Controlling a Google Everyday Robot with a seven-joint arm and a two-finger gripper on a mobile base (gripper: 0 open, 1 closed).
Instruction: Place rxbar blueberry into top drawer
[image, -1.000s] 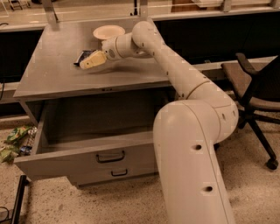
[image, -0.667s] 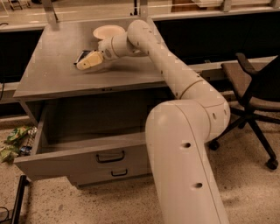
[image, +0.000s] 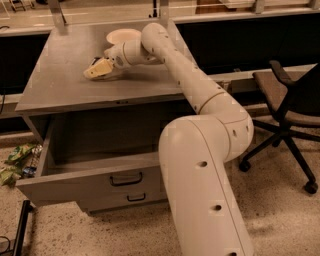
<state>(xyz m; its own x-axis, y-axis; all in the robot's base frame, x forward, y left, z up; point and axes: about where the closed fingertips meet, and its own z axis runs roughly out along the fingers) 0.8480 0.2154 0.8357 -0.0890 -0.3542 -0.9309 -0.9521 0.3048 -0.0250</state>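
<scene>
My gripper (image: 98, 70) is low over the grey cabinet top (image: 55, 80), left of centre, with the arm reaching in from the right. A small dark sliver, the rxbar blueberry (image: 94, 61), shows right against the gripper's far side; most of it is hidden by the gripper. The top drawer (image: 75, 186) is pulled out towards me below the cabinet top. It is open, its inside looks bare, and its dark loop handle (image: 126, 179) faces front.
A cream round bowl (image: 122, 36) stands on the cabinet top just behind the gripper. The lower drawer (image: 136, 198) is closed. An office chair (image: 290, 100) stands at the right. Green wrappers (image: 15, 162) lie on the floor at the left.
The gripper has shifted slightly left over the cabinet top, and the arm's large body has swung left with it. The drawer and the bowl have not moved.
</scene>
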